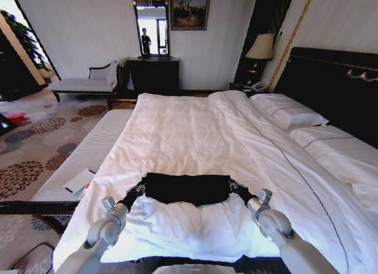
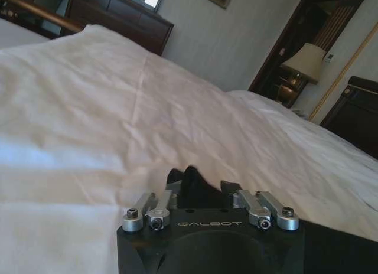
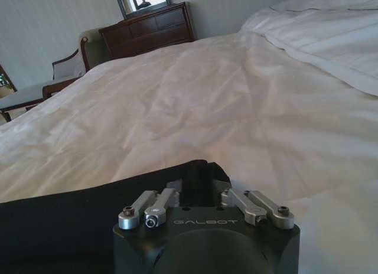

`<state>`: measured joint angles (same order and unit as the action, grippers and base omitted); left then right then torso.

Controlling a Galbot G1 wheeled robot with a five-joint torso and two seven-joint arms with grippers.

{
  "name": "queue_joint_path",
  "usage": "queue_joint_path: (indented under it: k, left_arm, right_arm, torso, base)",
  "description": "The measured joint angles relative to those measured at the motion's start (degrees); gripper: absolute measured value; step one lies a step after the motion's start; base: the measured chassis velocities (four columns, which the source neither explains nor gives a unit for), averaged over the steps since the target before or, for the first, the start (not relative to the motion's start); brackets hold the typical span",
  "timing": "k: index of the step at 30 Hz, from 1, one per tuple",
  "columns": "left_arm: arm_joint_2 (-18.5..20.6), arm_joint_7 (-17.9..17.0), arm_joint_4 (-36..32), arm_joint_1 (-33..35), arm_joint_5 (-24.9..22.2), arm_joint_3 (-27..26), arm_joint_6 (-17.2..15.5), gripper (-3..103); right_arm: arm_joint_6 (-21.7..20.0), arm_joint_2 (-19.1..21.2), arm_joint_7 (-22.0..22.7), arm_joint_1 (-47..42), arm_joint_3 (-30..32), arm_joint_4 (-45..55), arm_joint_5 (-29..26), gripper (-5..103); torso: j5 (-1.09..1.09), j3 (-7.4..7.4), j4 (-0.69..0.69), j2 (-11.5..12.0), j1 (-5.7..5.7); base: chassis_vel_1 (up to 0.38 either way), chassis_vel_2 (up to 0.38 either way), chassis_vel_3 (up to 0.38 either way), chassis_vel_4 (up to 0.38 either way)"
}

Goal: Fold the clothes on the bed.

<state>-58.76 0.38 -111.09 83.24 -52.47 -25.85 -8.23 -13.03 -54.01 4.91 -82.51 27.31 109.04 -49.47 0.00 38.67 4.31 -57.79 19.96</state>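
- A pale chaise (image 1: 82, 84) stands on the patterned carpet (image 1: 35, 144) at far left, with a dark dresser (image 1: 153, 73) and mirror (image 1: 151, 27) beside it against the back wall.
- A white card (image 1: 80, 180) lies on the striped bench left of the duvet.
- The left end effector (image 1: 139, 190) sits low at the shirt's left end, its fingers (image 2: 177, 188) opening to release a pinch of black fabric.
- The shirt (image 1: 188, 188) lies on the bed (image 1: 195, 132) by the near side edge, bunched into a flat band. Its long axis runs left to right, along the bed, stretched between the two end effectors. Which end is collar or hem cannot be told.
- The right end effector (image 1: 234, 188) is letting go of the shirt's right end, fingers (image 3: 227, 194) opening over the cloth.
- White pillows (image 1: 289, 114) rest at the dark headboard (image 1: 336, 85) on the right, with a lamp (image 1: 260, 49) in the corner.
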Motion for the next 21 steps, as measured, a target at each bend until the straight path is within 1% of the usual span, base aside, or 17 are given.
queue_joint_path:
  k: [1, 3, 4, 5, 6, 7, 8, 9, 12, 13, 14, 15, 16, 17, 18, 20, 21]
  left_arm:
    - [0.1, 0.0, -0.6, 0.3, 0.7, -0.4, 0.0, 48]
    - [0.2, 0.0, -1.0, 0.4, 1.0, -0.8, 0.0, 48]
    - [0.3, -0.2, -1.4, 0.6, 1.1, -1.3, 0.0, 54]
    - [0.4, -0.3, -1.6, 0.7, 1.0, -1.5, 0.0, 54]
    - [0.5, -0.8, -1.9, 0.8, 0.7, -2.3, 0.0, 65]
    - [0.5, -1.1, -1.9, 0.8, 0.5, -3.0, -0.1, 71]
    - [0.6, -1.6, -1.9, 0.8, 0.6, -3.7, -0.1, 71]
    - [0.6, -1.6, -1.9, 0.8, 0.6, -3.7, -0.1, 71]
    - [0.9, -2.8, -1.9, 1.6, 2.7, -5.4, 0.0, 86]
    - [0.9, -2.8, -1.9, 1.6, 2.7, -5.4, 0.0, 86]
    - [0.9, -2.9, -2.1, 2.1, 3.0, -5.8, 0.0, 92]
    - [0.9, -2.9, -2.1, 2.1, 3.0, -5.8, 0.0, 92]
    - [1.0, -3.1, -2.4, 2.8, 3.1, -6.2, 0.0, 97]
    - [1.7, -3.1, -2.4, 3.2, 3.4, -6.3, 0.0, 100]
    - [1.8, -3.1, -2.7, 3.8, 3.4, -6.7, 0.0, 100]
    - [1.8, -3.1, -2.9, 4.2, 3.4, -7.1, 0.0, 100]
    - [1.7, -3.1, -3.8, 5.5, 3.4, -7.9, 0.0, 100]
  right_arm:
    - [0.0, 0.0, 0.3, -0.8, 0.5, 0.7, 0.0, 35]
    - [0.0, 0.0, 0.5, -1.6, 0.8, 1.4, 0.0, 35]
    - [0.0, -0.1, 0.7, -2.5, 1.3, 2.2, 0.0, 41]
    - [0.0, -0.1, 0.7, -2.8, 1.5, 2.4, 0.0, 41]
    - [0.2, -0.1, 0.8, -3.8, 2.5, 3.6, 0.1, 51]
    - [0.4, 0.1, 0.8, -4.0, 3.2, 4.2, 0.2, 51]
    - [0.6, 0.5, 0.9, -3.5, 3.5, 4.3, 0.2, 57]
    - [0.6, 0.5, 0.9, -3.5, 3.5, 4.3, 0.2, 57]
    - [1.2, 3.4, 1.5, 1.8, 2.3, 2.5, 0.6, 74]
    - [1.2, 3.4, 1.5, 1.8, 2.3, 2.5, 0.6, 74]
    - [1.4, 4.4, 1.5, 4.1, 1.1, 1.3, 0.9, 79]
    - [1.4, 4.4, 1.5, 4.1, 1.1, 1.3, 0.9, 79]
    - [1.8, 6.0, 1.3, 7.9, -0.8, -0.8, 1.6, 84]
    - [3.1, 8.6, 0.6, 14.3, -4.9, -4.8, 3.8, 94]
    - [3.7, 9.3, 0.3, 17.4, -7.5, -6.5, 4.9, 98]
    - [4.1, 9.7, 0.1, 19.6, -9.6, -7.8, 5.8, 100]
    - [5.2, 10.3, -0.7, 23.7, -13.9, -10.3, 8.2, 100]
  torso:
    - [-0.01, 0.00, 0.00, 0.0, 0.00]
    - [-0.01, 0.00, 0.00, 0.0, 0.00]
    - [0.00, 0.00, 0.00, 0.0, 0.00]
    - [0.00, 0.00, 0.00, 0.0, 0.00]
    - [0.00, 0.00, 0.02, 0.0, -0.01]
    - [0.00, 0.00, 0.03, 0.0, -0.01]
    - [0.00, 0.00, 0.03, 0.0, -0.01]
    - [0.00, 0.00, 0.03, 0.0, -0.01]
    - [-0.01, 0.00, 0.00, 0.0, 0.00]
    - [-0.01, 0.00, 0.00, 0.0, 0.00]
    - [0.01, 0.01, 0.00, 0.0, 0.00]
    - [0.01, 0.01, 0.00, 0.0, 0.00]
    - [0.01, 0.01, -0.04, 0.0, 0.00]
    - [-0.01, 0.01, 0.03, 0.0, 0.00]
    - [-0.02, 0.01, 0.03, 0.0, 0.00]
    - [-0.01, 0.01, 0.03, 0.0, 0.00]
    - [0.00, 0.01, -0.03, 0.0, 0.00]
  base:
    - [0.000, 0.000, 0.000, 0.000]
    - [0.000, 0.000, 0.000, 0.000]
    - [0.000, 0.000, 0.000, 0.000]
    - [0.000, 0.000, 0.000, 0.000]
    - [0.000, 0.000, 0.000, 0.000]
    - [0.000, 0.000, 0.000, 0.000]
    - [0.000, 0.000, 0.000, 0.000]
    - [0.000, 0.000, 0.000, 0.000]
    - [0.000, 0.000, 0.000, 0.000]
    - [0.000, 0.000, 0.000, 0.000]
    - [0.000, 0.000, 0.000, 0.000]
    - [0.000, 0.000, 0.000, 0.000]
    - [0.000, 0.000, 0.000, 0.000]
    - [0.000, 0.000, 0.000, 0.000]
    - [0.000, 0.000, 0.000, 0.000]
    - [0.000, 0.000, 0.000, 0.000]
    - [0.000, 0.000, 0.000, 0.000]
